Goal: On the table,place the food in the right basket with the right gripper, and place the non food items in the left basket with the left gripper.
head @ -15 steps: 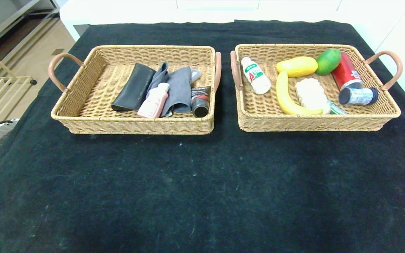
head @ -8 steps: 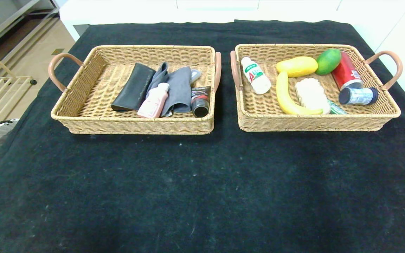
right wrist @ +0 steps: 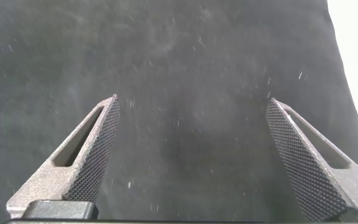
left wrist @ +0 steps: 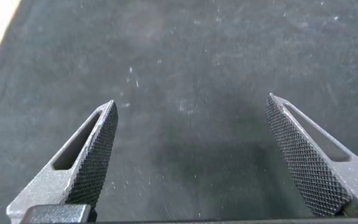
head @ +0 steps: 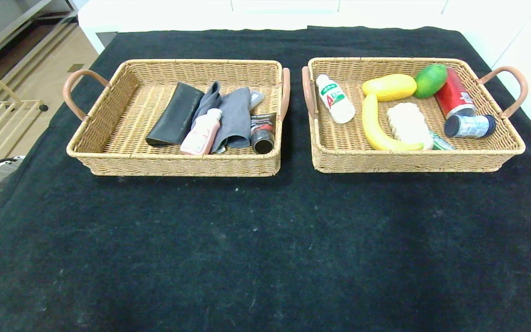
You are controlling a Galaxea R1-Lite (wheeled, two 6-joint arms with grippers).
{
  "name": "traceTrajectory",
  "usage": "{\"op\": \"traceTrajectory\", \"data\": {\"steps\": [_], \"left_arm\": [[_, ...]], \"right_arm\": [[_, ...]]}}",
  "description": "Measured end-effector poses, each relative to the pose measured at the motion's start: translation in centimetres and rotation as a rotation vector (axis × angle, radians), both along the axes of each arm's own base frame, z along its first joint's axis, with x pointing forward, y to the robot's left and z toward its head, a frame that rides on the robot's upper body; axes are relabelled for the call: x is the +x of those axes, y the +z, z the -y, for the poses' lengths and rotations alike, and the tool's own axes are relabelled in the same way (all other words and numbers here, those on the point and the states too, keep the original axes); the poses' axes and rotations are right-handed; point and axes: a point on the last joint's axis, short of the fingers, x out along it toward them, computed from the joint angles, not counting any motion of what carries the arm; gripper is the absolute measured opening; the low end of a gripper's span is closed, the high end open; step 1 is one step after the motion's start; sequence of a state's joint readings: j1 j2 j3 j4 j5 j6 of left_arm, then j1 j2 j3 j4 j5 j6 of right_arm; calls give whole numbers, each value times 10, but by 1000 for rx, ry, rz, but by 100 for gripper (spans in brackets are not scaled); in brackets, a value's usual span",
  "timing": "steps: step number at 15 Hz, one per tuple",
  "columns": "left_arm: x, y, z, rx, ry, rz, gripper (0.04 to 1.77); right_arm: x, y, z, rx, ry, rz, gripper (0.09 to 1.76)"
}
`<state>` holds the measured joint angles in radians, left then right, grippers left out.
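The left wicker basket (head: 109, 159) holds a black case (head: 174, 114), grey cloth (head: 235, 116), a pink bottle (head: 201, 133) and a black tube (head: 262, 133). The right wicker basket (head: 413, 162) holds a white bottle (head: 335, 99), a banana (head: 376, 127), a yellow fruit (head: 389, 86), a green fruit (head: 430, 80), a white bumpy item (head: 407, 122), a red can (head: 453, 97) and a small jar (head: 469, 126). Neither arm shows in the head view. My left gripper (left wrist: 191, 102) hangs open over bare black cloth. My right gripper (right wrist: 192, 102) is open too, nothing between its fingers.
A black cloth (head: 265, 240) covers the table. The table's right edge (right wrist: 347, 74) shows in the right wrist view. A shelf and floor (head: 12, 92) lie beyond the table's left side.
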<state>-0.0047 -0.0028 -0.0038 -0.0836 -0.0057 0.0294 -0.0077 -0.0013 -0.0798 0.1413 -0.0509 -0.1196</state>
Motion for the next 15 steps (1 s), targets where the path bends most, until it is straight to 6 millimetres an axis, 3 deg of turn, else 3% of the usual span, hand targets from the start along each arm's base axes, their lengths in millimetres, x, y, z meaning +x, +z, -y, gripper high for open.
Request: {"op": "traceTrajectory", "data": {"steps": [5,15], "left_arm": [[0,-1,0,1,-2,-4,172],[0,-1,0,-27,-1,-4,172]], "right_arm": [[-1,-7,-1,101,14,-66,171],[-1,-7,0,105,16,-66,171]]}}
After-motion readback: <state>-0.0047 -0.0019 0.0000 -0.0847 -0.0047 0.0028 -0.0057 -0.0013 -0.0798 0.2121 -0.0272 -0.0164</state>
